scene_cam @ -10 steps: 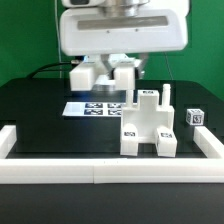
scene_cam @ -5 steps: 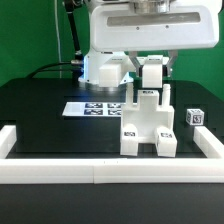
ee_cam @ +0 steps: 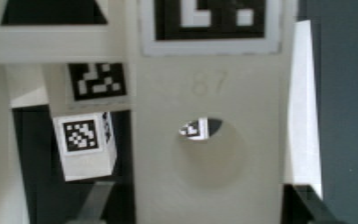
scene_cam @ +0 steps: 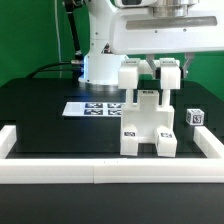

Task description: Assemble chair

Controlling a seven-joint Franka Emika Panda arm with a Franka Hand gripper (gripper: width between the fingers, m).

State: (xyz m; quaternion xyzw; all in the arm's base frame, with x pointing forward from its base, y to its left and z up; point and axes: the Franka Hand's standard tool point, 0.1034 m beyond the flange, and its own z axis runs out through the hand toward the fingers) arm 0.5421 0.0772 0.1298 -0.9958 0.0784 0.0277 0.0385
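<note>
The partly built chair [scene_cam: 148, 128] stands right of centre on the black table: chunky white blocks with square tags and two short posts on top. My gripper [scene_cam: 148, 66] hangs just above it, shut on a white chair piece [scene_cam: 128, 76] whose two blocky ends sit right over the posts. In the wrist view that piece [ee_cam: 211, 165] fills the space between the dark fingers [ee_cam: 98, 198] of my gripper [ee_cam: 202, 200]; it has a round hole and a tag. Tagged parts of the chair [ee_cam: 91, 110] show beside it below. A small tagged cube [scene_cam: 196, 117] sits apart at the exterior view's right.
The marker board [scene_cam: 92, 107] lies flat behind the chair, toward the exterior view's left. White border rails [scene_cam: 100, 172] fence the front and both sides of the table. The robot's white base [scene_cam: 100, 68] stands at the back.
My gripper has carried the white piece toward the exterior view's right, from above the marker board to right over the chair's posts. It stays shut.
</note>
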